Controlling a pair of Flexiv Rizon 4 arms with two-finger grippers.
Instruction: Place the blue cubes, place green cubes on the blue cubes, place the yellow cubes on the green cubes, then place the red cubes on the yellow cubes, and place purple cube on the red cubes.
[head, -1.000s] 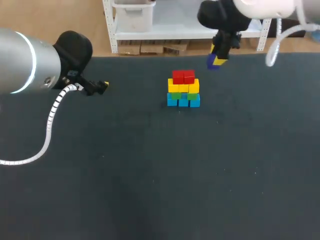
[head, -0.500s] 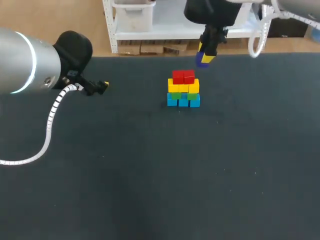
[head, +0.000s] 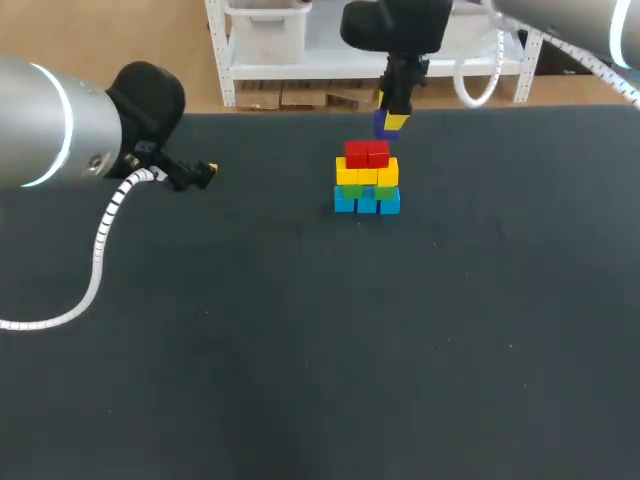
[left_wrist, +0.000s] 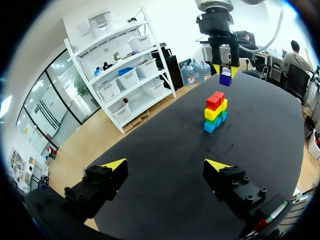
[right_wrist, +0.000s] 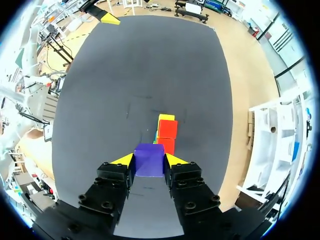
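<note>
**Beyond the stack's far side: purple cube (right_wrist: 149, 160) aloft, red cubes (head: 367, 153) just ahead and below**

Between the yellow tips of the right end effector (head: 392, 121), clamped from two sides: the purple cube, clear of the surface (head: 300, 350) and higher than the stack. Just ahead and lower, not touching: the two red cubes, side by side, long axis running straight away from the fingers in the right wrist view. Likely calls for a short shift over the seam between them, then a descent. Beneath, in order: yellow cubes (head: 367, 173), green cubes (head: 352, 190), blue cubes (head: 367, 202). Nothing seen in the way. Well apart, at the left: left end effector (left_wrist: 166, 165), fingers spread, holding nothing, plainly the farther of the two.
</note>
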